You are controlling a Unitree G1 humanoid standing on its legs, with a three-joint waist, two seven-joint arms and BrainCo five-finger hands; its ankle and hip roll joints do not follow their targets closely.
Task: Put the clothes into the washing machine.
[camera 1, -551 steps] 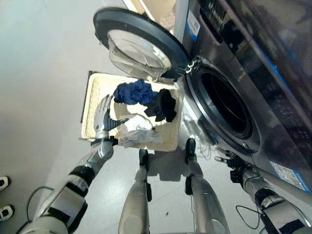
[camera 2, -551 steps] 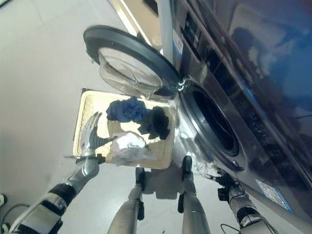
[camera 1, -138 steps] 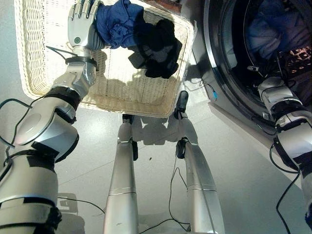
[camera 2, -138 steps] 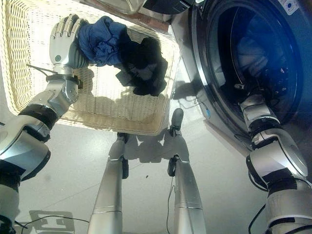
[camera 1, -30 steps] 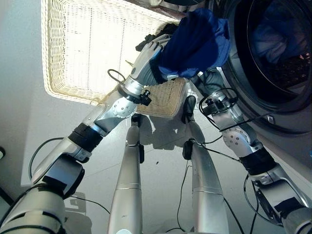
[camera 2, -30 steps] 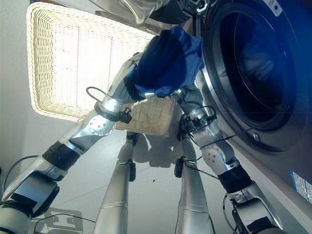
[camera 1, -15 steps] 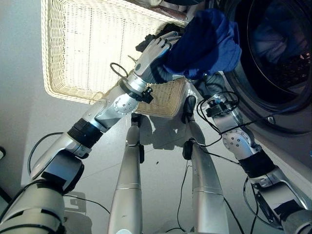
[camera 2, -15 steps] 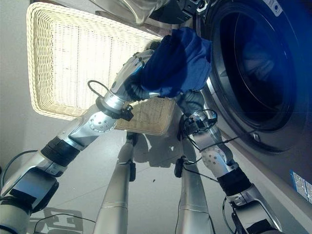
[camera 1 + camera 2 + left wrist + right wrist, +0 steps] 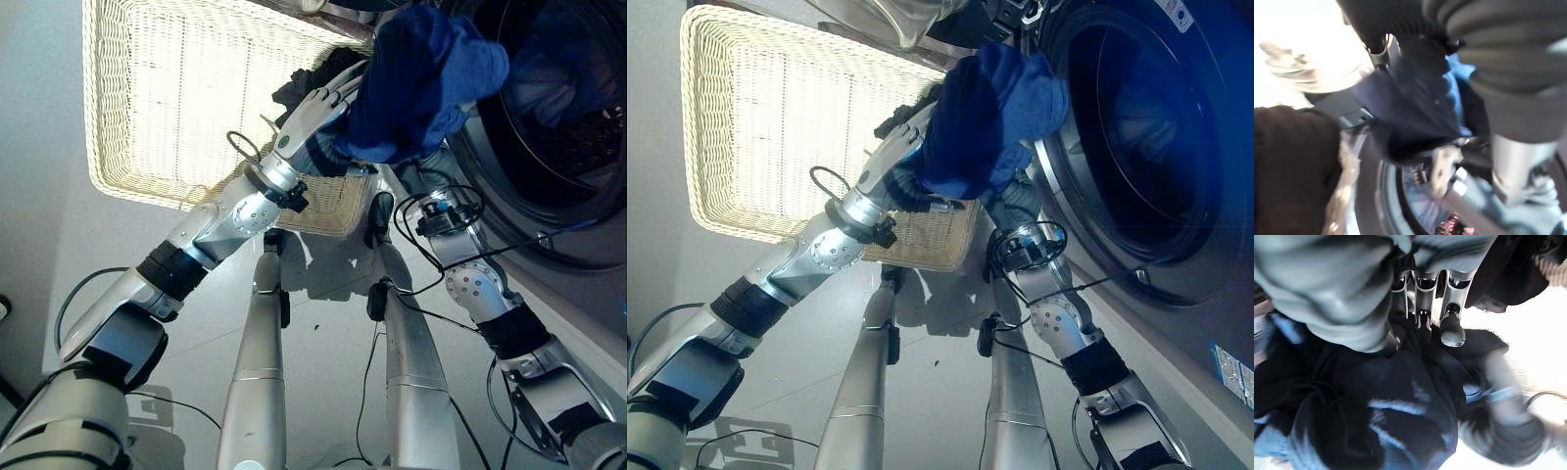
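The blue garment is bunched between the two hands, held up at the rim of the washing machine opening and not yet inside the drum. It reads as light, soft cloth: it folds over the fingers and sags on every side. Such a load has no stiff edge to grip; the sound hold is deep in the bunched middle, with loose ends gathered so that none catches on the door seal.

The left hand lies against the side of the bundle away from the opening, its fingers reaching into the folds. The right hand is under the cloth, its fingers running into the dark fabric. The right hand curls round the cloth; the left merely props it, its fingers well spread.

Beyond the left hand's fingers, a black garment remains in the wicker basket.
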